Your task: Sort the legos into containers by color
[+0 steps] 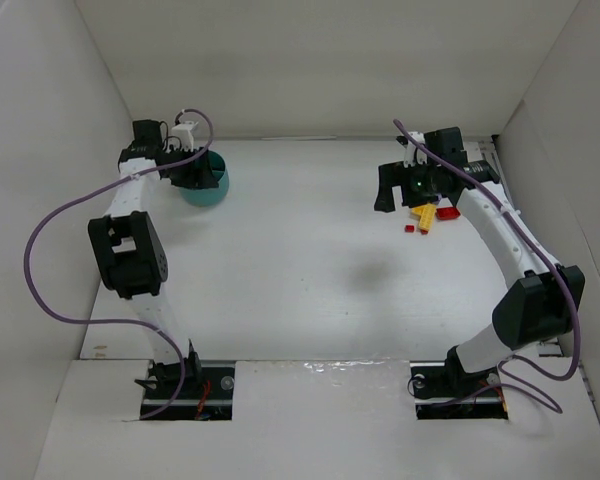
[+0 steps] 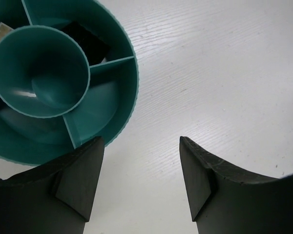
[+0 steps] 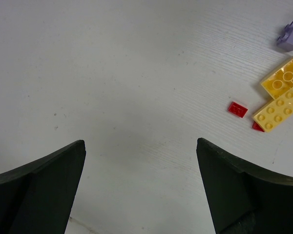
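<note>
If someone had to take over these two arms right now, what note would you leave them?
Left hand: open, empty, next to the round teal plastic divided bowl.
Right hand: open, empty, above the white table beside the loose plastic bricks: yellow, red, pale purple.
Done: a few bricks already in the bowl's compartments.
Left: move every loose brick across to the bowl, one colour per compartment.

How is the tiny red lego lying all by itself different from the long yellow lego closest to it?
The red lego is much smaller than the yellow lego. The red lego is short; the yellow lego is a long strip with two rows of studs. The red lego lies alone; the yellow lego lies against a second yellow lego. Both lie flat on the white table.
</note>
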Motion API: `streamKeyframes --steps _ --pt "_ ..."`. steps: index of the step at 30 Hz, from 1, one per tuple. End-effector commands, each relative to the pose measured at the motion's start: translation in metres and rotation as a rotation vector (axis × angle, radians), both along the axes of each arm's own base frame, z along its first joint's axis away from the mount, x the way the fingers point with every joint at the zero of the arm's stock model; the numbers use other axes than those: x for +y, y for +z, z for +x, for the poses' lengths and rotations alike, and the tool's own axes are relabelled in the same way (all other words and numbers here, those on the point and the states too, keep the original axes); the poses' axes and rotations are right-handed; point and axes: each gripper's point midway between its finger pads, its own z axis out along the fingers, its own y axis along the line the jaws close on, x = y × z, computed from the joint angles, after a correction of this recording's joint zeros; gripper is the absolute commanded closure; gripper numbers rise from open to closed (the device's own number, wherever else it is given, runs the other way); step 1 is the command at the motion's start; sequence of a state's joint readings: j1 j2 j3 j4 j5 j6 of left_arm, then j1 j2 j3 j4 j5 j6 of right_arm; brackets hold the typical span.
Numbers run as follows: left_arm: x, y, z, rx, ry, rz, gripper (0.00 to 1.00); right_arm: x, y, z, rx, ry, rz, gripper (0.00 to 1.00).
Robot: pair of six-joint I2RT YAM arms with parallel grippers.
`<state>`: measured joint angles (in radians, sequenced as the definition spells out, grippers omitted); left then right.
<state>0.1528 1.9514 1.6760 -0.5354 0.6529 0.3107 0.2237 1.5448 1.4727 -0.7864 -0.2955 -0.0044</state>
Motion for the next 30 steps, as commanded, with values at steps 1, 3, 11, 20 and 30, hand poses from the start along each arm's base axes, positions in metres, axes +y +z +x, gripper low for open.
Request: streamKeyframes --steps 1,3,11,20,30 --pt "-0.006 0.084 0.003 -0.189 -0.021 -0.026 0.41 0.002 0.015 -0.004 -0.047 0.017 0.005 0.0" --pt "-0.003 0.107 -0.001 -0.233 -0.005 -0.026 0.4 0.002 0.018 -0.005 -0.06 0.024 0.002 0.0" --pt "0.016 0.198 -0.015 -0.507 0.164 0.105 0.0 0.0 0.049 0.003 -0.286 -0.009 0.053 0.0" --pt "0.039 0.204 -0.018 -0.658 0.327 0.16 0.0 -0.011 0.091 0.019 -0.558 -0.136 0.155 0.0" --pt "0.055 0.136 -0.015 -0.682 0.297 0.2 0.0 -0.049 0.013 0.045 -0.317 -0.098 0.096 0.0"
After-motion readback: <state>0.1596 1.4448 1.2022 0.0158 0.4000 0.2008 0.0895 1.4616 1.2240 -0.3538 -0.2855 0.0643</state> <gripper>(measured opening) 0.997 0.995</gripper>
